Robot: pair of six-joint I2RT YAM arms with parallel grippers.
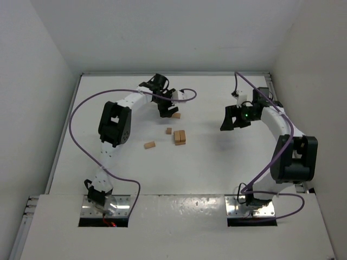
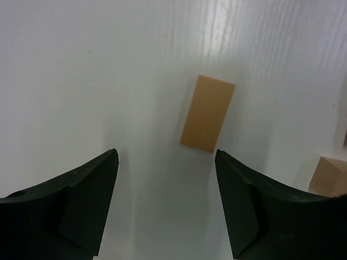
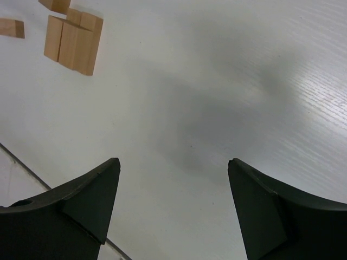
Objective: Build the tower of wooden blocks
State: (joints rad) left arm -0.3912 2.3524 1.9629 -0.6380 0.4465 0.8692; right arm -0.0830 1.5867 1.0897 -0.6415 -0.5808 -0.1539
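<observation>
Looking past my left gripper (image 2: 166, 158), I see a long block (image 2: 207, 114) lying flat on the white table (image 2: 81, 70), just above the middle of that view and a little right of centre. It sits ahead of my left fingers (image 2: 76, 206), not between them, and nothing touches it. My left jaws stand wide apart and hold nothing. A second block (image 2: 328, 177) shows partly at the right edge of the same view.

In the overhead view, the long block (image 1: 176, 115) is the uppermost of the wood pieces, just beside the left gripper (image 1: 164, 111) and slightly above the frame's centre. Below it come a small cube (image 1: 168, 130) and then a cluster of blocks (image 1: 180, 136) pressed together. Off to the lower left a loose block (image 1: 149, 144) lies alone. Whether the cluster is stacked more than one layer high, I cannot tell.

My right gripper (image 3: 173, 162) hangs over bare table, its jaws also wide apart and empty. In its view the cluster of blocks (image 3: 73, 43) sits in the upper left corner, its pieces side by side and touching. Two further blocks (image 3: 12, 27) poke in at the left and top edges. Overhead, the right gripper (image 1: 226, 123) is in the right half of the frame, well apart from every wood piece. A purple cable (image 1: 81, 114) loops along the left side.
</observation>
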